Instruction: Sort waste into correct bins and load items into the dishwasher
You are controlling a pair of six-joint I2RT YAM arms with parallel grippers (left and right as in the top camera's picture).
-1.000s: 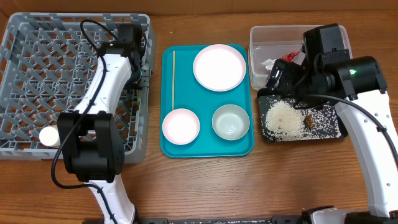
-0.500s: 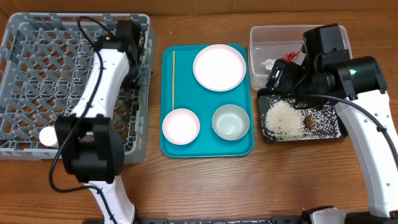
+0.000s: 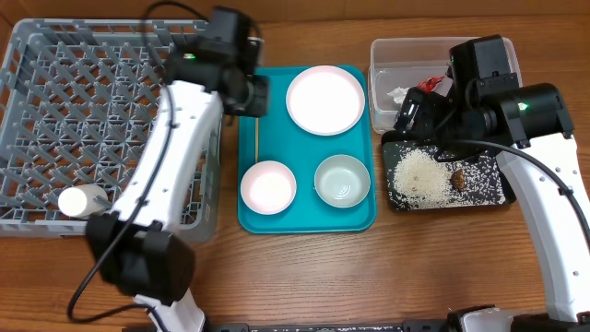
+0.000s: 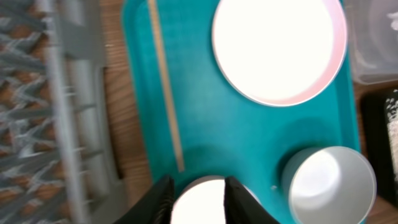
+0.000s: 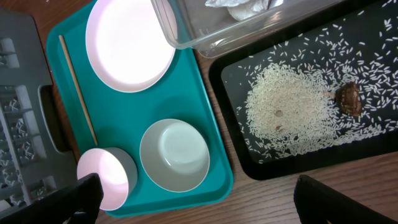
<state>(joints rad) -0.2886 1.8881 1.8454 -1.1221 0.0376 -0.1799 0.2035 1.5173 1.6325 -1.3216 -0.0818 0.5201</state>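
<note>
One cup (image 3: 81,200) is all I can pick out in the dishwasher rack (image 3: 55,101) on the far left, lying on its side at the near-left corner, so loading has barely begun. Now the change: a second ago your left arm was reaching over the rack's right side, and it has swung across to the left edge of the teal tray (image 3: 304,219). Your left hand (image 4: 199,184) hangs there with its fingers (image 4: 163,199) parted a little and nothing between them, so it looks like you've come for the next item. Right under it lies a single chopstick (image 3: 256,115) along the tray's left side; its partner I can't find anywhere. That stick is my bet for your next pick, and it lies thin and flat, so come down square. Moving right, the white plate (image 3: 324,100) sits at the tray's far end, with the pinkish bowl (image 3: 268,184) and greenish bowl (image 3: 342,180) side by side at the near end, all waiting. Past the tray, the clear tub (image 3: 383,51) holds the paper scrap (image 5: 245,7), and the black tray (image 3: 498,198) carries the rice (image 3: 419,175) and brown lump (image 3: 458,177). Your right hand (image 5: 199,180) hasn't budged, spread wide and empty over where tub meets black tray.
</note>
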